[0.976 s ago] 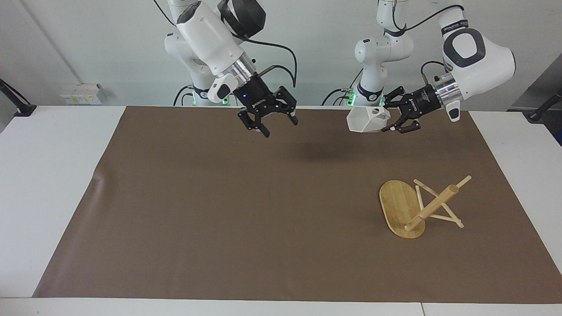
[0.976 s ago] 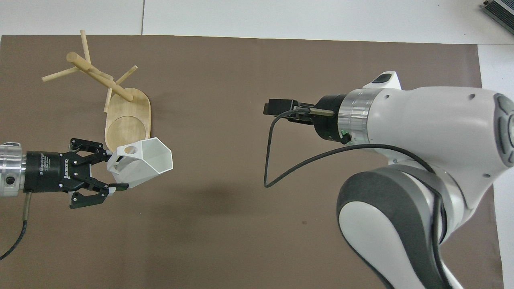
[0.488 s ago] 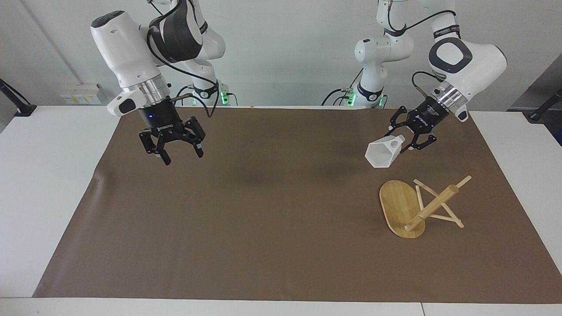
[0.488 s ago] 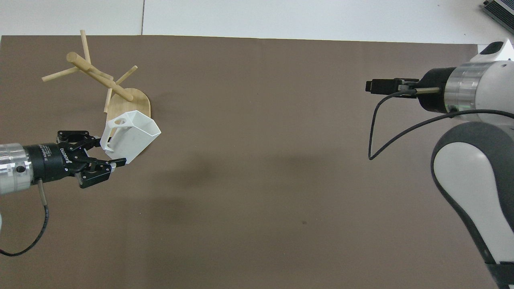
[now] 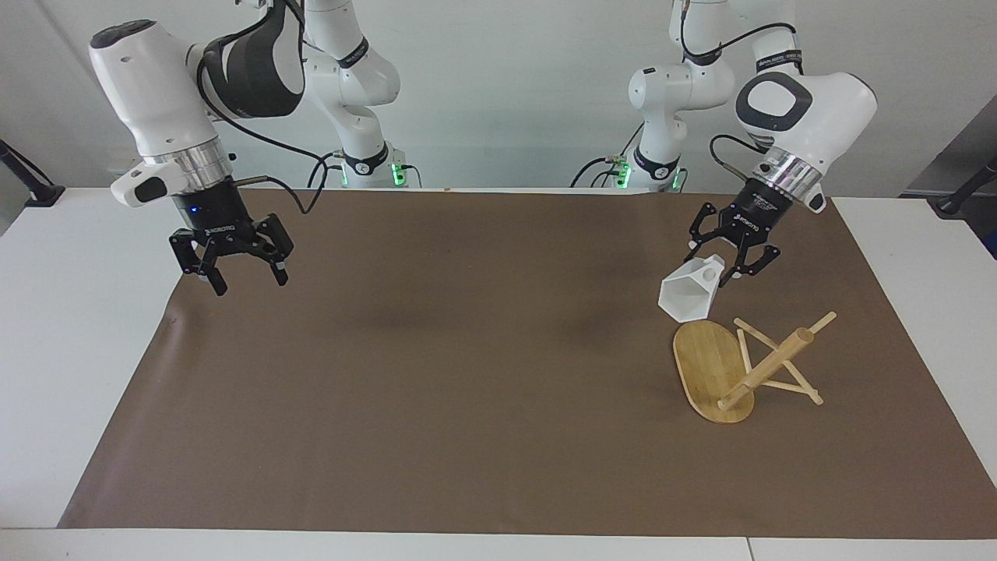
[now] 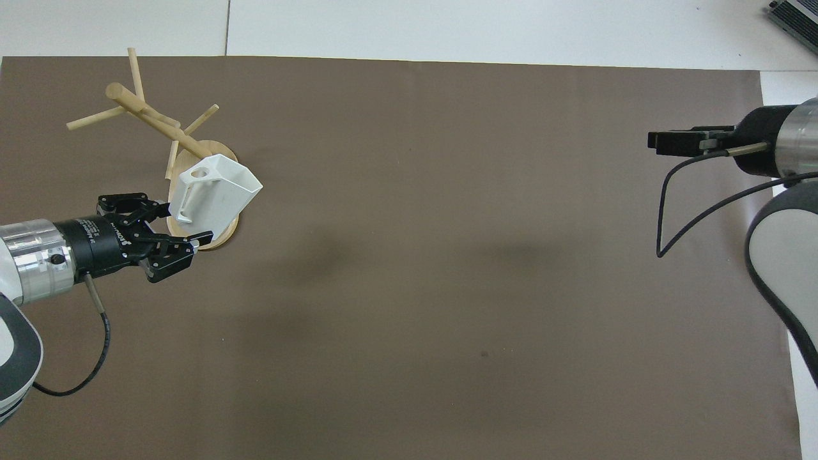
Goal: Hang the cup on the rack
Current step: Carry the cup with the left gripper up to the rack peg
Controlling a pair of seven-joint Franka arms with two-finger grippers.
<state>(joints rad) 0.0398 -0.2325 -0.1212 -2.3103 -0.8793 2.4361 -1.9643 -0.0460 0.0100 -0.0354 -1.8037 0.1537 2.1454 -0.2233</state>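
The small white faceted cup point(image 5: 688, 295) with a hexagonal rim and a blocky handle is held in the air by the left gripper point(image 5: 720, 269), which is closed on the handle end. The cup is tilted, its open mouth turned sideways and toward the middle of the tabletop. In the facing view the cup is seen raised over the brown mat point(image 5: 483, 374), just above the edge of the rack's oval base that lies nearer to the robots; no contact with the rack can be made out. In the overhead view the cup point(image 6: 217, 195) overlaps that base, and the left gripper point(image 6: 185, 233) enters from the left arm's side.

The light bamboo mug rack point(image 5: 748, 366), with flat oval base, thick round post and thin crossing pegs, is found at the left arm's end of the tabletop. It stands upright: the base lies flat on the mat, and the post rises from it, with the pegs in the air. The same upright pose is noted in the overhead view point(image 6: 160, 128).

The right gripper point(image 5: 243, 274) is held open and empty, raised over the mat's edge at the right arm's end of the white tabletop point(image 5: 70, 351). It is well apart from cup and rack. In the overhead view it point(image 6: 668, 140) is seen side-on.
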